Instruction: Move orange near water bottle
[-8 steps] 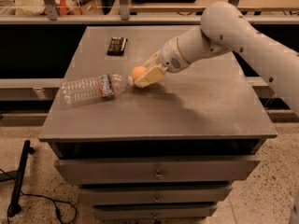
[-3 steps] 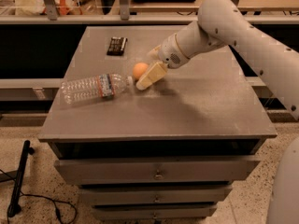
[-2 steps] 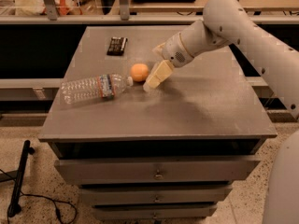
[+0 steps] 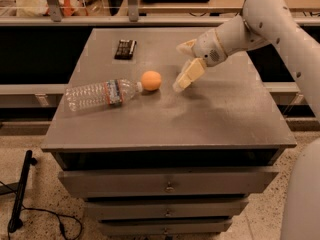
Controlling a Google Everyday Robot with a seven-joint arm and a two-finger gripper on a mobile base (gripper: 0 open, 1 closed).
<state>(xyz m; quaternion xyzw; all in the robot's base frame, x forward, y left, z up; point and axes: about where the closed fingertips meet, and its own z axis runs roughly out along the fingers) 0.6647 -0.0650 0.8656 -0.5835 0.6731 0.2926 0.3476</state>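
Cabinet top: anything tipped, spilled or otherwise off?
Only the water bottle: it lies on its side at the left, cap pointing at the orange, which sits right by the cap. No spill shows. The gripper hangs open just right of the orange, apart from it, holding nothing. The black object lies flat at the back.

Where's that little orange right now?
In the camera view, the small round orange fruit sits on the grey table, beside the white cap of the clear plastic water bottle to its left; the robot's open hand is just right of it, apart.
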